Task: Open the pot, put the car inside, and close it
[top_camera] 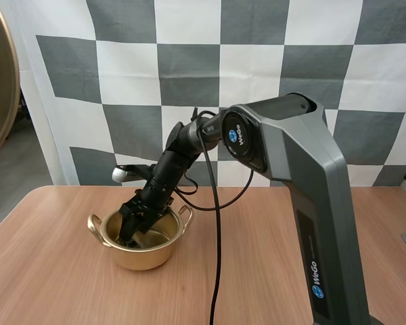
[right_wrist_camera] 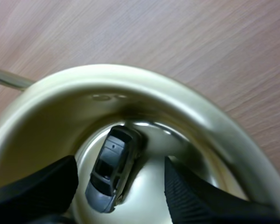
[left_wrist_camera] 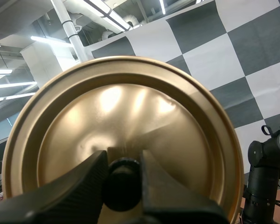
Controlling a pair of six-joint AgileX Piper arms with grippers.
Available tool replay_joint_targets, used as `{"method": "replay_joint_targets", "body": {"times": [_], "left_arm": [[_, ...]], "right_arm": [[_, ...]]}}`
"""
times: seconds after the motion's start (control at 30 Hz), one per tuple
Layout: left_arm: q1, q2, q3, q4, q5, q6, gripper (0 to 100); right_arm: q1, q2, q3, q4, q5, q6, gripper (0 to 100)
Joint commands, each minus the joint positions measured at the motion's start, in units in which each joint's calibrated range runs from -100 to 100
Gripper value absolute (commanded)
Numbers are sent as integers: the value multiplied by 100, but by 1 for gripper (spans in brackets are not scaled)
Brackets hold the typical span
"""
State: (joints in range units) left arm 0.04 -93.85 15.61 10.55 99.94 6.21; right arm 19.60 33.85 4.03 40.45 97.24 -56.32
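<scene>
Lid is off the pot, held aloft by my left gripper, fingers clamped on its knob. The car lies on the pot's floor, long axis running from the wall toward my right gripper, whose fingers stand apart either side, not touching; which end leads I cannot tell. Placing looks done; next the right arm must lift clear before the lid comes down.

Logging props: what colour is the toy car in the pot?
Dark grey car, clearest in the right wrist view.
</scene>
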Motion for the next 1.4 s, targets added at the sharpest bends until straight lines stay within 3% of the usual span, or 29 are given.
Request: {"method": "replay_joint_targets", "body": {"times": [0.0,0.53,0.63,0.77,1.07,1.23,1.37], "left_arm": [[-1,-5,-5,-2,6,-6,0],[-1,1,-5,-38,6,-6,0],[-1,1,-5,-77,6,-6,0],[-1,1,-5,-77,6,-6,0],[-1,1,-5,-77,6,-6,0],[-1,1,224,-76,6,-6,0],[-1,1,836,90,6,-6,0]], "right_arm": [[3,-6,-3,1,27,4,93],[13,-309,-260,436,276,-110,91],[13,-513,-510,423,276,19,100],[13,-726,-777,324,276,6,100],[6,-779,-950,-536,276,79,100],[-51,-1250,-950,-1477,276,709,100],[-286,-2024,-950,-1654,247,1159,100]]}}
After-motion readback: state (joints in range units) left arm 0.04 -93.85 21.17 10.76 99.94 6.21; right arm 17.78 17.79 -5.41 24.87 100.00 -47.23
